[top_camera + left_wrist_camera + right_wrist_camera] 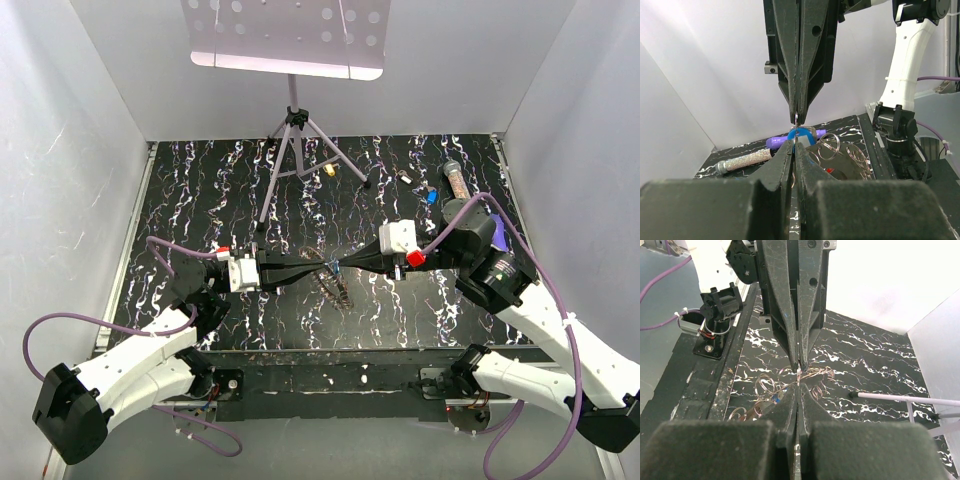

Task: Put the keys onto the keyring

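Observation:
Both grippers meet tip to tip above the middle of the mat. My left gripper (325, 268) is shut, with a blue key head (801, 134) right at its fingertips. My right gripper (346, 267) is shut on the thin wire of the keyring (816, 372), whose looped rings (340, 291) hang below the tips. The rings also show in the left wrist view (828, 147). A second blue key (432, 197), a yellow one (330, 170) and a small pale one (404, 177) lie on the far mat.
A tripod (291, 150) with a perforated plate stands at the back centre; some of its legs show in the right wrist view (900, 398). A glittery tube (455, 180) and a purple pen (782, 141) lie at the far right. White walls enclose the mat.

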`<move>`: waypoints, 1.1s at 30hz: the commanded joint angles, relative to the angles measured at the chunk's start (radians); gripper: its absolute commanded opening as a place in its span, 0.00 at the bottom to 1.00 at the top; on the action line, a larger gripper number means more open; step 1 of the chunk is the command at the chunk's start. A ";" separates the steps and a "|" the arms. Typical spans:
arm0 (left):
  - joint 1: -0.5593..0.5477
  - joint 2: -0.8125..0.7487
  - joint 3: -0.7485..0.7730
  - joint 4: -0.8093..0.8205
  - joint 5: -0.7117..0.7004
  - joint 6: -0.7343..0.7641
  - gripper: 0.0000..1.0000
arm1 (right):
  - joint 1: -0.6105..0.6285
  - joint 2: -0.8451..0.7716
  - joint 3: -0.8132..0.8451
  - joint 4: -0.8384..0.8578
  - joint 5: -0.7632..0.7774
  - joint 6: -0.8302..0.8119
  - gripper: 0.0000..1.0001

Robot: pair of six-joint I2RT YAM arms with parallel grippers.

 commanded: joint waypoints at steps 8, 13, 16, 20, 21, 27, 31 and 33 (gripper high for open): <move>0.000 -0.021 0.001 0.057 -0.007 -0.003 0.00 | 0.004 0.009 0.022 0.060 -0.010 0.014 0.01; 0.000 -0.016 -0.001 0.062 -0.009 -0.003 0.00 | 0.004 0.010 0.020 0.063 -0.011 0.017 0.01; -0.002 -0.016 -0.001 0.060 -0.012 -0.003 0.00 | 0.004 0.010 0.022 0.063 -0.016 0.019 0.01; 0.000 -0.017 -0.001 0.047 -0.023 -0.003 0.00 | 0.004 0.004 0.021 0.060 -0.008 0.017 0.01; -0.002 -0.019 0.001 0.040 -0.024 -0.003 0.00 | 0.004 0.003 0.023 0.060 -0.005 0.015 0.01; -0.002 -0.027 -0.001 0.031 -0.037 0.009 0.00 | 0.004 0.000 0.028 0.045 -0.020 0.006 0.01; -0.002 -0.027 -0.004 0.039 -0.037 0.004 0.00 | 0.004 0.003 0.025 0.046 -0.033 0.011 0.01; 0.000 -0.027 -0.006 0.042 -0.034 -0.015 0.00 | 0.004 0.003 0.023 0.048 -0.026 0.011 0.01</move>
